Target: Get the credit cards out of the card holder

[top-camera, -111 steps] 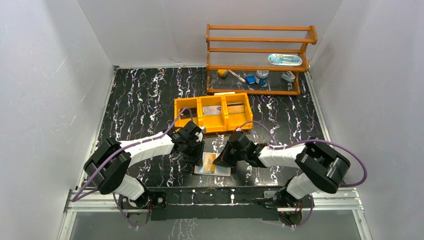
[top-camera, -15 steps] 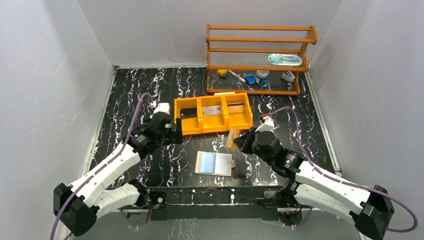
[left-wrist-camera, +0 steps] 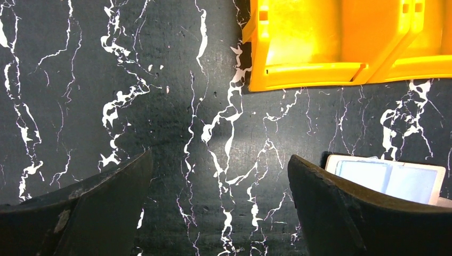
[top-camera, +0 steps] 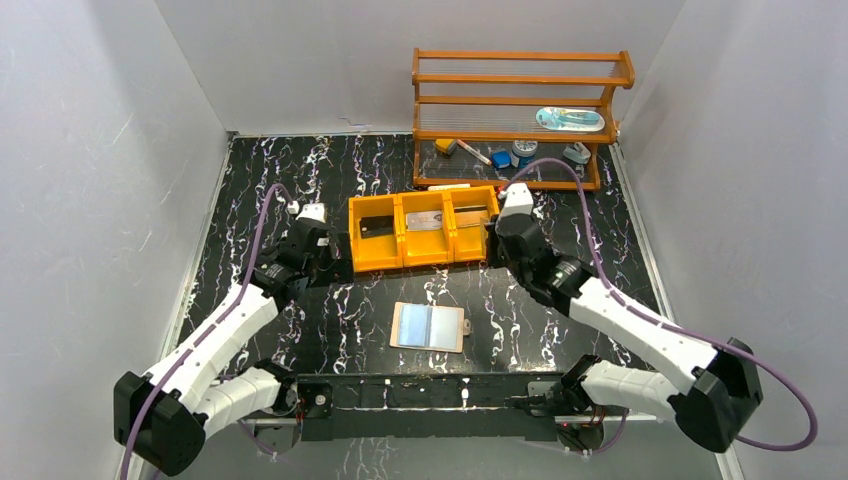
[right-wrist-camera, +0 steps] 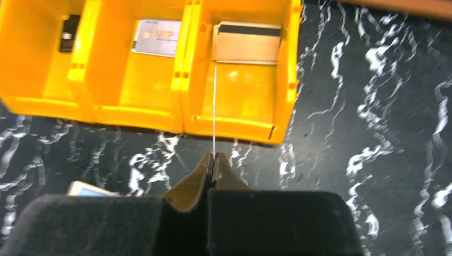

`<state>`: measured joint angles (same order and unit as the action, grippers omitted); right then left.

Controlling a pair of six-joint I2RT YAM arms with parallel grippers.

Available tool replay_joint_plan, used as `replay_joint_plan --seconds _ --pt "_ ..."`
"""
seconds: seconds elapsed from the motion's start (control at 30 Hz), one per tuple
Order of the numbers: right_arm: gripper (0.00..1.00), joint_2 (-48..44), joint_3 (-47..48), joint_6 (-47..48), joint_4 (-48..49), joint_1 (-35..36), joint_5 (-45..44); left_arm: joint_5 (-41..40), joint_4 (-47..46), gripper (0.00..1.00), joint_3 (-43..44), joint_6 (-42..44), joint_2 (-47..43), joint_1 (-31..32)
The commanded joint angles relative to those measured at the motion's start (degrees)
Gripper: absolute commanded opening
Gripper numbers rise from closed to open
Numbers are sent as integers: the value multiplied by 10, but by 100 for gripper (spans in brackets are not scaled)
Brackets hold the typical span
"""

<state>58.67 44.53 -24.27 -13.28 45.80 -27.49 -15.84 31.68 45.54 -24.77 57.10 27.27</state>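
The card holder [top-camera: 428, 326] is seen lying open and flat on the black marbled table [top-camera: 300, 180], near the front edge between the two arms, its silvery blue panels facing up and no card visible on them. Well behind it the orange tray [top-camera: 425, 262] is set, with one card in each of its three compartments: a dark card [right-wrist-camera: 69, 33] in the left one, a silver card [right-wrist-camera: 156, 37] marked VIP in the middle one, and a tan striped card [right-wrist-camera: 247, 42] in the right one. The left tool [left-wrist-camera: 218, 160] is held over bare table just beside the tray's left end, its fingers spread wide and nothing between them; a corner of the card holder is caught at the lower right of its wrist view. The right tool [right-wrist-camera: 211, 157] is placed at the tray's right end with its fingers pressed together, and a pinched card [right-wrist-camera: 214, 106], seen edge-on as a thin pale line, is gripped above the right compartment.
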Motion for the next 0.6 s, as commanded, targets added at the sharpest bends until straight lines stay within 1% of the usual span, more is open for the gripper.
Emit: replay_joint_plan --seconds 0.0,0.07,0.2,0.27,0.37,0.47,0.57 --pt "0 55 67 193 15 -40 53 6 -3 98 5 15 12 -2" --pt "0 86 89 251 20 -62 87 -1 -1 98 9 15 13 -2" --pt "0 145 127 376 31 -101 191 -14 2 98 12 17 5 -2" --pt "0 177 149 434 31 -104 200 -16 2 98 11 17 -3 -2" --pt "0 222 173 477 38 -106 166 -16 2 98 9 17 -14 -2" --pt "0 254 182 534 47 -112 191 -12 -2 98 7 19 -19 -2" --pt "0 280 194 584 41 -115 192 -9 -5 98 6 22 -18 -2"
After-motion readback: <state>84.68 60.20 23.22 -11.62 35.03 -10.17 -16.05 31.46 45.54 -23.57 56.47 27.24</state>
